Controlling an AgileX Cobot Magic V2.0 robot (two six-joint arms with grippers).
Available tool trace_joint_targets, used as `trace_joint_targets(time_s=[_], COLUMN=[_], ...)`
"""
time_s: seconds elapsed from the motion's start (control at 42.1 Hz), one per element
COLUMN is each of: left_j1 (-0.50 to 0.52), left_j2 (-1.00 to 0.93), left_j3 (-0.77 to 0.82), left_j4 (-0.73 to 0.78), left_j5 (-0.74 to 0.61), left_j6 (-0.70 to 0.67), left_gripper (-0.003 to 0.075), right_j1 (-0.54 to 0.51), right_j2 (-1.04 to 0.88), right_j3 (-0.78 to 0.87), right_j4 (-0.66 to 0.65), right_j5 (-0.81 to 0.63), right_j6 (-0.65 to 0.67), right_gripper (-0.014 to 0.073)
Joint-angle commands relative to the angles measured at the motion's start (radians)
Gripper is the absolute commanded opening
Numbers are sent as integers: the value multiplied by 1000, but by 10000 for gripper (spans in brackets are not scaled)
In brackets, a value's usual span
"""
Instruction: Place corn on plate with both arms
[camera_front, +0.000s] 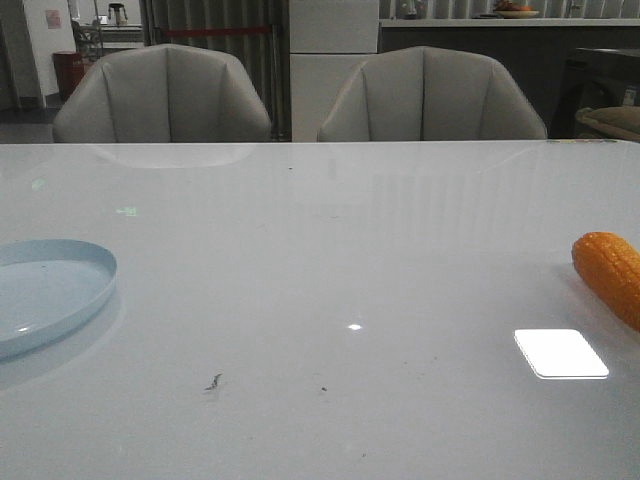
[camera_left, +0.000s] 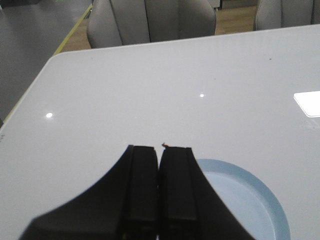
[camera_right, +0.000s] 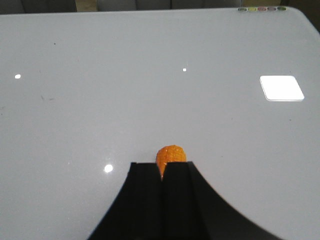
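The orange corn (camera_front: 610, 275) lies on the white table at the far right, partly cut off by the frame edge. The pale blue plate (camera_front: 55, 300) sits at the far left, holding nothing. Neither arm shows in the front view. In the left wrist view my left gripper (camera_left: 159, 148) is shut with its jaws together and nothing between them, and the plate (camera_left: 255, 200) lies just beside and below it. In the right wrist view my right gripper (camera_right: 163, 165) is shut and empty. The corn's tip (camera_right: 171, 155) shows just past its fingertips; the rest of the cob is hidden behind them.
Two grey chairs (camera_front: 165, 95) (camera_front: 430, 95) stand behind the table's far edge. A bright rectangular light reflection (camera_front: 560, 353) lies on the table near the corn. Small dark specks (camera_front: 213, 381) mark the table's front middle. The table's left edge and rounded corner (camera_left: 50, 62) show in the left wrist view.
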Motion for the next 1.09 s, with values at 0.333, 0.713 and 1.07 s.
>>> trace_joint_targets(time_s=[0.333, 0.713, 1.07], left_j1=[1, 19, 133], left_j2=[68, 232, 615], left_j3=[-30, -245, -657], left_j4=[-10, -117, -170], left_j5=[-43, 243, 721], left_j6=[-6, -15, -8], left_gripper=[451, 453, 438], right_j1=[-1, -1, -1], right_j2=[44, 44, 44], right_j3=[-38, -38, -38], right_j4=[-2, -2, -2], right_j5=[6, 6, 8], right_j6=[-8, -8, -8], right_gripper=[455, 455, 455])
